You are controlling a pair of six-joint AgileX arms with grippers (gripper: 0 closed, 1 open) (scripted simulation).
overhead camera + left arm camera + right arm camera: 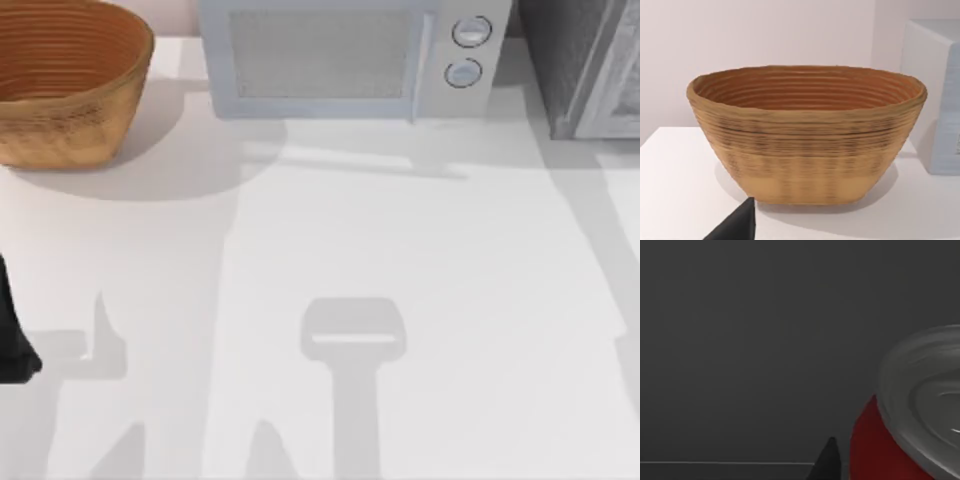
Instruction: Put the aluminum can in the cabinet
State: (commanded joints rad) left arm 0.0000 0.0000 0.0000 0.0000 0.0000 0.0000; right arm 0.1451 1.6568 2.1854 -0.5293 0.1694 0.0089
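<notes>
With our right gripper inside the cabinet at the table's far right corner, the can sits close against it, grip unclear; we judge placing underway, release and withdrawal next.

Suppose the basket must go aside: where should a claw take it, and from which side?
Take the basket by its rim, from above, one finger inside, one outside: it stands upright and open, and its body looks too wide to span.
</notes>
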